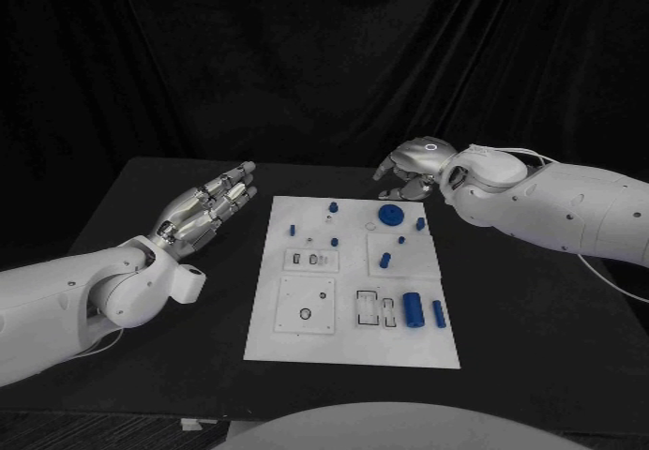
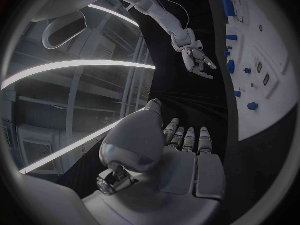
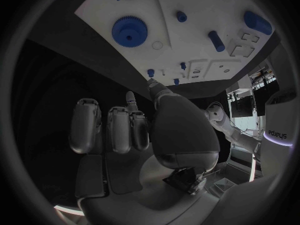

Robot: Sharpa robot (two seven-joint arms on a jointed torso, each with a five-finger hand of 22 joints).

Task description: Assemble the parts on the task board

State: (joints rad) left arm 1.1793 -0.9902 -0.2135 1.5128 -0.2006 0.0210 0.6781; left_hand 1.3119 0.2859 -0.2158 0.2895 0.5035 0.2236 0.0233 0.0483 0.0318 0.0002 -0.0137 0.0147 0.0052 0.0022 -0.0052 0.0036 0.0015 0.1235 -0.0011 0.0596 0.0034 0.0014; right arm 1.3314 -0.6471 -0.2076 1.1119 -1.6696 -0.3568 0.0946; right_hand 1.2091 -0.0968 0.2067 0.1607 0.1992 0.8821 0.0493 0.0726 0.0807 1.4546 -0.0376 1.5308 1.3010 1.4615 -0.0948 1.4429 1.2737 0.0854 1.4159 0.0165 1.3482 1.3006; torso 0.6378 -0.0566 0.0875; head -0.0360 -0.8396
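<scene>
Teeth of blue gear [image 3: 130,31] show in right wrist view.

The head camera looks obliquely down on the task board [image 1: 354,281] from the near side. Each wrist camera sits close behind its own hand, facing outward past the fingers; both share the board's far edge.

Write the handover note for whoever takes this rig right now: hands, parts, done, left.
Left hand: open, fingers stretched out, beside the task board's left edge, holding nothing.
Right hand: fingers curled in, empty, just past the board's far edge.
Parts: blue gear near the far edge, large blue cylinder and a slimmer one at the near right, small blue pieces scattered between.
Done: cannot tell whether anything is seated.
Left: pick and assemble the loose parts.
</scene>
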